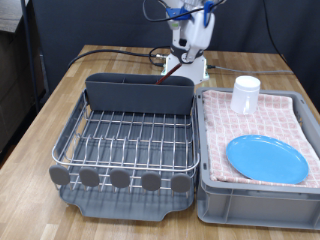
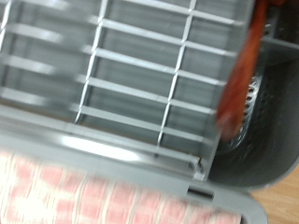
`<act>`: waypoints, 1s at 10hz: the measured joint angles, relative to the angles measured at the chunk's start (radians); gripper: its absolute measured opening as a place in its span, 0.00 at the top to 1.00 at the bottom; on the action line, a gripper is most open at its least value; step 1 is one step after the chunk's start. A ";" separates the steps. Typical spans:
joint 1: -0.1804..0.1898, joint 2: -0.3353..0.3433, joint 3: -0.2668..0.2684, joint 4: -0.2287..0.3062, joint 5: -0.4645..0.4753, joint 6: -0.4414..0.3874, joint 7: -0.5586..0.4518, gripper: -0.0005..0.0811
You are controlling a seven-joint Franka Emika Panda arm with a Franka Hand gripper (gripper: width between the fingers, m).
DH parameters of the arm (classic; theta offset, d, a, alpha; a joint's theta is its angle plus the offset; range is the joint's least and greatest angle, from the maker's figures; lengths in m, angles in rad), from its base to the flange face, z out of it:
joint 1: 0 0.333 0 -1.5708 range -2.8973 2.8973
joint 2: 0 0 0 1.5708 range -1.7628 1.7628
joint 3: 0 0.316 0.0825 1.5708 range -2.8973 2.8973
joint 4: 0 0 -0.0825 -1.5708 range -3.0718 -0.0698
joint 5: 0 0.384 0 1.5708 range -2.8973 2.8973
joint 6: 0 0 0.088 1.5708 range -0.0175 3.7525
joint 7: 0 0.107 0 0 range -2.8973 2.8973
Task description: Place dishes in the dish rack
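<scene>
The silver wire dish rack (image 1: 130, 135) sits over its dark grey tray on the exterior view's left, with the tall grey caddy (image 1: 138, 92) at its far side. The light-blue plate (image 1: 266, 158) and the white cup (image 1: 245, 94) rest on the pink checked towel in the grey bin. The brown wooden spoon (image 1: 170, 68) slants down leftward into the caddy's right half, just under my gripper (image 1: 186, 50). In the wrist view the spoon (image 2: 245, 65) is a blurred brown streak over the caddy's perforated wall (image 2: 250, 117). My fingers do not show there.
The grey bin (image 1: 250, 200) with the pink towel (image 2: 84, 191) stands against the rack's right side. The robot base (image 1: 194, 70) and cables lie behind the caddy. Bare wooden table (image 1: 60, 100) lies left of the rack.
</scene>
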 joint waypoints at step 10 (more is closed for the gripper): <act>0.145 0.183 0.012 0.188 0.040 0.128 -0.310 0.01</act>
